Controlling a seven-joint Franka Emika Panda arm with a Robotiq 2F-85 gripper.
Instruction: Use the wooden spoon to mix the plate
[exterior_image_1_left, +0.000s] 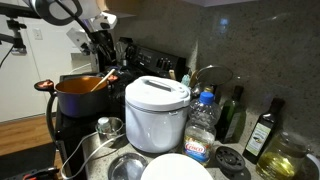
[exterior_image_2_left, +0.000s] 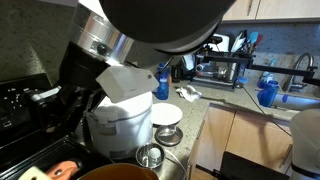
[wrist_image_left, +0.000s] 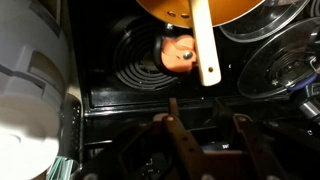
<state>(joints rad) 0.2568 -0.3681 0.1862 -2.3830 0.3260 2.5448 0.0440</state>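
The wooden spoon rests in the orange pot, with its pale flat handle sticking out over the black stove; its head is hidden in the pot. It also shows in an exterior view. My gripper is open and empty, a little short of the handle's end and not touching it. In an exterior view the gripper is beside the pot. The white plate sits on the counter in front of the white rice cooker, far from the gripper.
A coil burner with a small orange item lies under the spoon handle. A shiny metal dish and a metal cup stand beside the cooker. Bottles line the wall. A glass lid lies beside the pot.
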